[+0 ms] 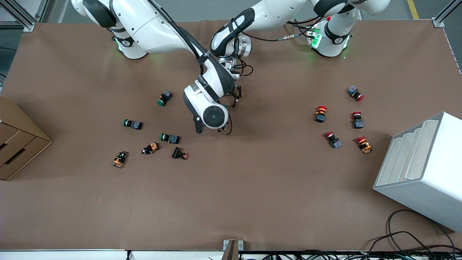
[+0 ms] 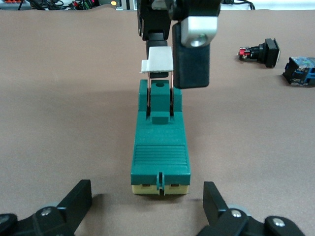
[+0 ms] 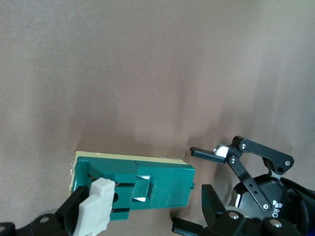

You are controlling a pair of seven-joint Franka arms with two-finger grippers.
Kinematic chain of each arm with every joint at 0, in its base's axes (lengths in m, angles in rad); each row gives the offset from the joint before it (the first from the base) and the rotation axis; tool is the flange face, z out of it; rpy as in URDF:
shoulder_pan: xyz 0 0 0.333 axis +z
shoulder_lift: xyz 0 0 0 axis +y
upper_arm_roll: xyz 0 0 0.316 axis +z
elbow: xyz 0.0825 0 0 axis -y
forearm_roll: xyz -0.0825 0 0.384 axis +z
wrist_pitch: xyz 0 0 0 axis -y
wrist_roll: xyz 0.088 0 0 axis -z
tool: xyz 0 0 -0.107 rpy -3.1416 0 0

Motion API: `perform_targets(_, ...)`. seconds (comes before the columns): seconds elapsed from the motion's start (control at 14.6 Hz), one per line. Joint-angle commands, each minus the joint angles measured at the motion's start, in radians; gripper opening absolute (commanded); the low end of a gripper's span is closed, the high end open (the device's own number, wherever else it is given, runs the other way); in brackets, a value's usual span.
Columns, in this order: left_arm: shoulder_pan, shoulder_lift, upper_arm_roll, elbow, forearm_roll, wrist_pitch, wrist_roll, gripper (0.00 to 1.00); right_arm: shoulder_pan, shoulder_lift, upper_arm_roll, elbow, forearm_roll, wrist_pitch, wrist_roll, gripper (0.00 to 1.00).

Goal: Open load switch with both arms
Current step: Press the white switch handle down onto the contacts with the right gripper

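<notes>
The load switch (image 2: 160,142) is a dark-green block lying flat on the brown table, with its white lever (image 2: 157,60) raised at one end. In the front view it is almost wholly hidden under the right arm's hand. My left gripper (image 2: 147,206) is open and low at the ribbed, cream-bottomed end, with one finger on each side just short of it. My right gripper (image 3: 142,211) is open over the switch (image 3: 142,184) and spans its length. The lever (image 3: 96,206) rests against one of its fingers (image 3: 74,209). Both hands meet mid-table (image 1: 236,95).
Several green-capped and orange push buttons (image 1: 169,138) lie toward the right arm's end. Several red-capped ones (image 1: 320,113) lie toward the left arm's end. A white rack (image 1: 422,169) and a cardboard box (image 1: 18,144) stand at the table's two ends.
</notes>
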Motion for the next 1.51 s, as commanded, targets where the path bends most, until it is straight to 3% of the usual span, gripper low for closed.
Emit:
perform_targets(0.0,-0.013,0.033,0.000,-0.002,0.004,0.017,-0.067,1.00,0.000,0.000,0.003,0.015,0.024,-0.029,-0.015,1.00)
perform_targets(0.41,-0.011,0.030,0.000,-0.002,0.004,0.019,-0.058,1.00,0.000,0.000,0.004,0.044,0.025,-0.075,-0.015,1.00)
perform_targets(0.62,-0.011,0.026,0.000,-0.002,0.004,0.019,-0.053,1.00,-0.013,0.000,0.036,0.045,0.025,-0.091,-0.015,1.00)
perform_targets(1.44,-0.008,0.023,0.000,0.000,0.004,0.017,-0.052,1.00,0.002,0.000,0.037,0.039,0.038,-0.181,-0.051,1.00)
